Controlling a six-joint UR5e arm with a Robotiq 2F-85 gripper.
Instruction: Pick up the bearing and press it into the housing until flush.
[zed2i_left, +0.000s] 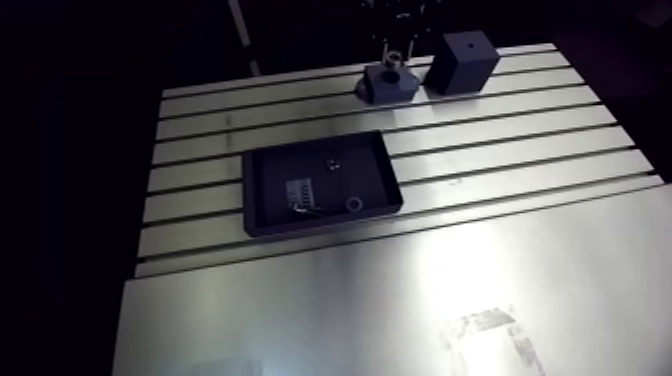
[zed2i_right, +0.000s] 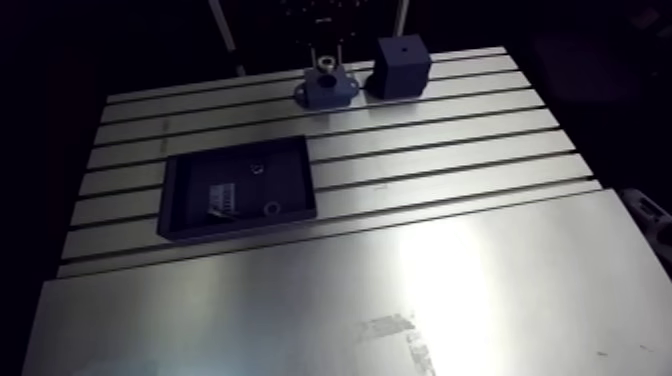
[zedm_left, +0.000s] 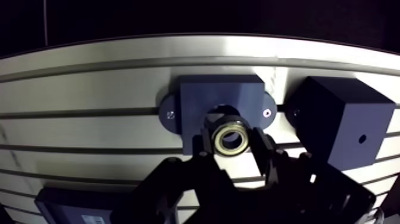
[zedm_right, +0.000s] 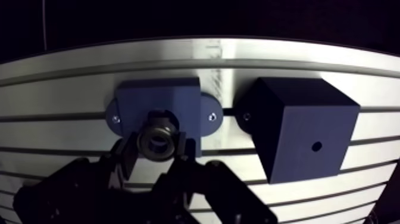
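**Bearing gripped, pressing still to do**

The black two-finger gripper (zedm_left: 231, 146) is clamped on the small silver ring bearing (zedm_left: 230, 137), holding it at the bore mouth of the dark-blue flanged block housing (zedm_left: 199, 98). Pickup looks done. Seating it flush is left.

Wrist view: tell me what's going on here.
The gripper is shut on the bearing and holds it right at the bore of the blue housing on the slotted table. It is not pressed in flush yet. A dark block stands beside the housing; a tray with small parts lies farther off.
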